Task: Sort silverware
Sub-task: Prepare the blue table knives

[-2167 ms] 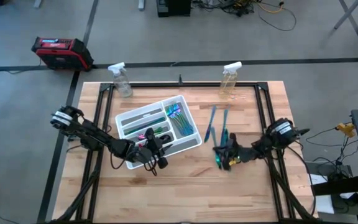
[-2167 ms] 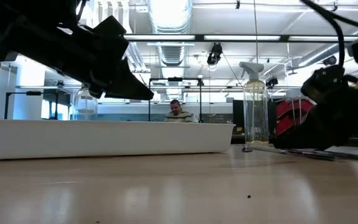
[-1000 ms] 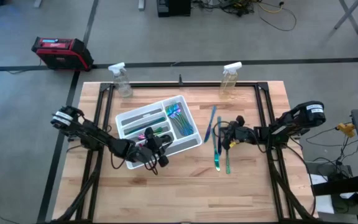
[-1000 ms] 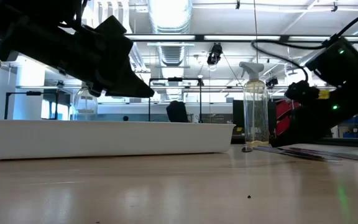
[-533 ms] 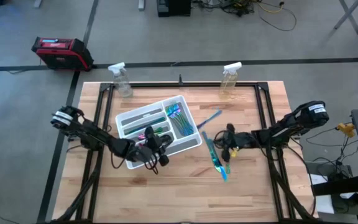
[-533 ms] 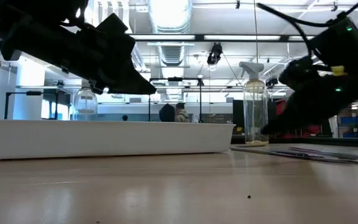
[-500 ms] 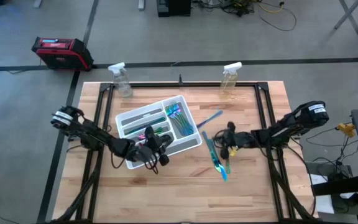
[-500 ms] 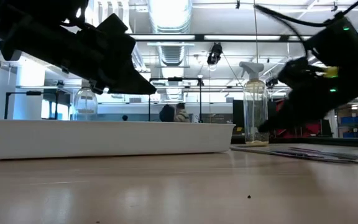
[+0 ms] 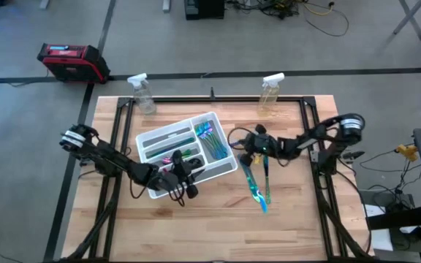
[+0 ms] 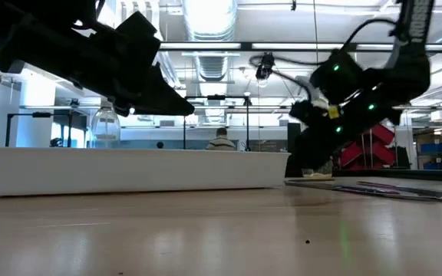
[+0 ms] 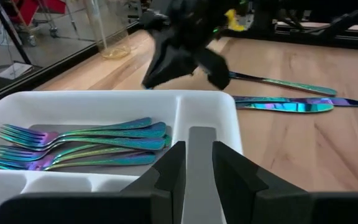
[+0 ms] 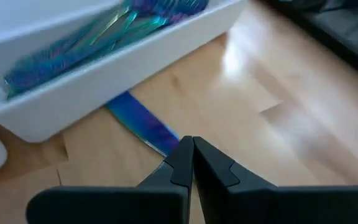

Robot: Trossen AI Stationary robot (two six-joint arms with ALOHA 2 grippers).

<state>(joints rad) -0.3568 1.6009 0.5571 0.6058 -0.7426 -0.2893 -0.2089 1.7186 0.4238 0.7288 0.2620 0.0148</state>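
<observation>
**A:** Can you read any words or names?

**B:** No. The red box (image 9: pixel 71 60) on the floor, far from the tray (image 9: pixel 225 167), has a label, but it is too small to read. The two spray bottles (image 9: pixel 142 93) past the tray show no writing I can make out.

**A:** Where is the silverware?

**B:** Shiny forks (image 11: pixel 79 144) lie in one slot of the tray. In the high view more pieces (image 9: pixel 209 139) sit in the tray. I cannot tell which kind they are. At least three long pieces (image 9: pixel 255 184) lie on the table beside the tray. In the left wrist view they look like knives (image 11: pixel 284 106).

**A:** What is the left gripper (image 11: pixel 196 163) doing?

**B:** It sits at the tray's near corner. Its fingers (image 11: pixel 171 167) are partly open above a slot of the tray.

**A:** And the right gripper (image 12: pixel 188 151)?

**B:** It is just beside the tray, on the side with the loose pieces. Its fingers are pressed together with nothing between them. A blue blade (image 12: pixel 143 124) lies on the wood under it, next to the tray's wall. The gripper hides the end of the blade nearest it.

**A:** Anything else hard to see?

**B:** In the low view the tray's wall (image 10: pixel 129 169) hides all that is inside. Far behind it a person (image 10: pixel 222 139) shows, partly hidden.
</observation>
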